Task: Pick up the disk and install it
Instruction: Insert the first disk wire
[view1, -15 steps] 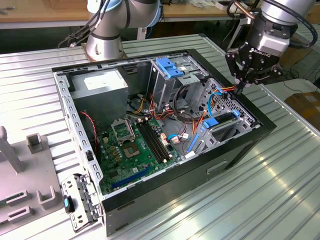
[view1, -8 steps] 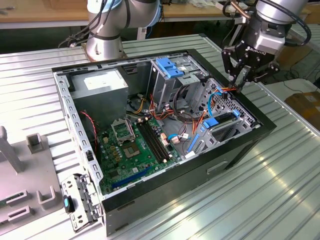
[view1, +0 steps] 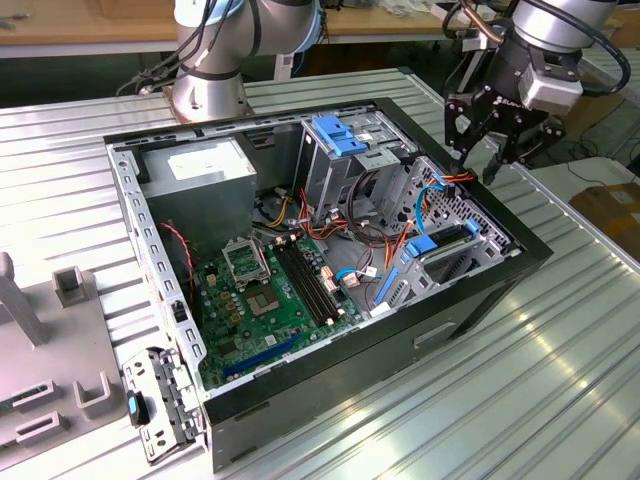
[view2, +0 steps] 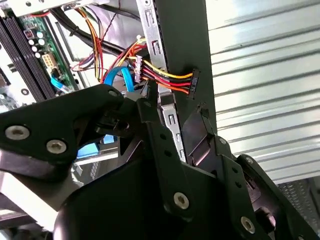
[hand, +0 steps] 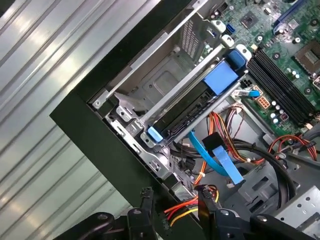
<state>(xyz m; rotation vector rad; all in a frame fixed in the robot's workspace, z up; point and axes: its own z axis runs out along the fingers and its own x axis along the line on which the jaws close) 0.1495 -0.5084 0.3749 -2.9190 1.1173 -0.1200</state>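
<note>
Hovering over case (view1: 520, 262) rim: gripper (view1: 488, 160) (jaws apart).

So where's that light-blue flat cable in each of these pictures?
Exterior view: the light-blue cable curves inside the case, just under the gripper.
Second wrist view: it loops close against the red-and-yellow wire bundle.
First wrist view: it runs as a flat strip alongside that bundle.
Shared landmark: the bundle, beside the cable in all three.
</note>
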